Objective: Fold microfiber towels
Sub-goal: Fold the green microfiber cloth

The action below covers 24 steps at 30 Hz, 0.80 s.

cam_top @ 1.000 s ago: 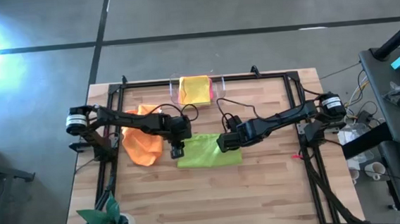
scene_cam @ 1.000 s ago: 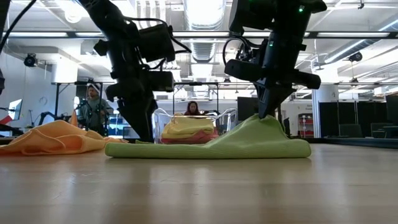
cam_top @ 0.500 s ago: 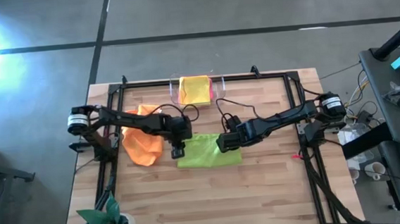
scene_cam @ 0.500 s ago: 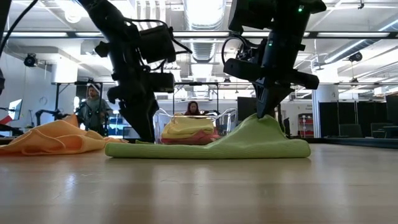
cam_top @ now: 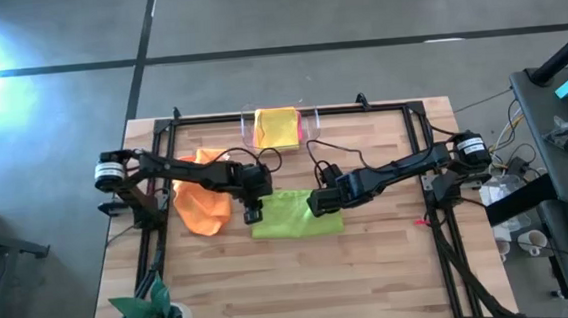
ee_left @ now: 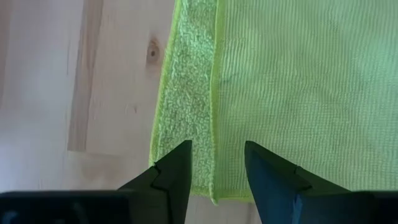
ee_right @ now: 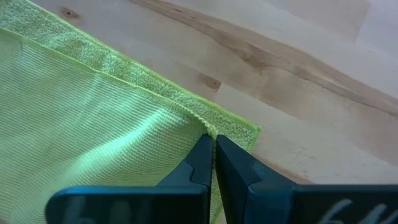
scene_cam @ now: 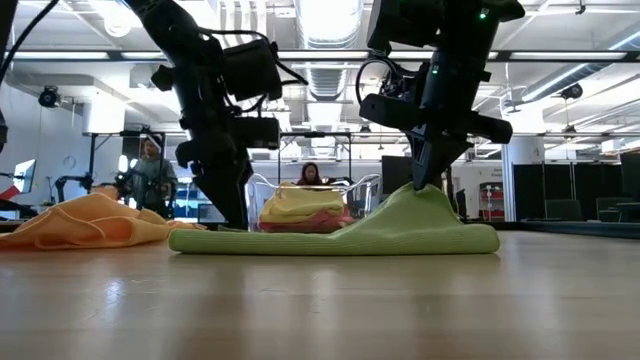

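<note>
Nothing much has shifted since a second ago: we see both arms and the cloths sitting where they were. Our right gripper [ee_right: 213, 163] stays pinched shut on the far right corner of the lime green towel [cam_top: 295, 214], lifting that corner into a small peak in the low view while the rest lies flat on the table [cam_top: 372, 273]. Our left gripper [ee_left: 216, 175] hovers over the towel's left edge with its fingers parted and nothing between them, one finger [ee_left: 176, 174] over the folded hem. We see the orange towel [cam_top: 203, 203] crumpled just to the left, under the left arm. At the table's far edge a yellow towel [cam_top: 276, 125] lies in the clear tray [scene_cam: 366, 192], on top of a pink one [scene_cam: 310, 221].
</note>
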{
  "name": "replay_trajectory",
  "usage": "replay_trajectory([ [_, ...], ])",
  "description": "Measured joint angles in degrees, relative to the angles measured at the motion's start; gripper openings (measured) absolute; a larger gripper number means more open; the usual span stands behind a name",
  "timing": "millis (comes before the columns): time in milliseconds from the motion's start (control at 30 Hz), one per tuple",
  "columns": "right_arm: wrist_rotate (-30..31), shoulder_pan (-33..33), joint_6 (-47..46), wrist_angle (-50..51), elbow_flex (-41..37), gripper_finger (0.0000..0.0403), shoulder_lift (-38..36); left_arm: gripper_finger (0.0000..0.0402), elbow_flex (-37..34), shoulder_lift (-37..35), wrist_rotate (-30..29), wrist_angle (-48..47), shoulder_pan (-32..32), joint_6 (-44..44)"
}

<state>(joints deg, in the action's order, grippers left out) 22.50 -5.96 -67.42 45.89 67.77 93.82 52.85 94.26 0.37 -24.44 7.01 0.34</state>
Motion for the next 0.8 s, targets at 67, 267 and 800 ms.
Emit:
replay_trajectory([
  [67, 0.0, 0.0, 0.1, 0.0, 0.0, 0.0008, 0.0, 0.0131, 0.0, -0.2, -0.1, -0.2, 0.0, 0.0],
  [267, 0.0, 0.0, 0.8, 0.0, 0.0, 0.0008, 0.0, 0.0131, -0.2, 1.0, -0.1, -0.1, 0.0, 0.0],
  [800, 0.0, 0.0, 1.4, 0.1, 0.0, 0.0008, 0.0, 0.0027, -0.7, 2.1, -0.2, 0.1, -0.4, 1.8],
])
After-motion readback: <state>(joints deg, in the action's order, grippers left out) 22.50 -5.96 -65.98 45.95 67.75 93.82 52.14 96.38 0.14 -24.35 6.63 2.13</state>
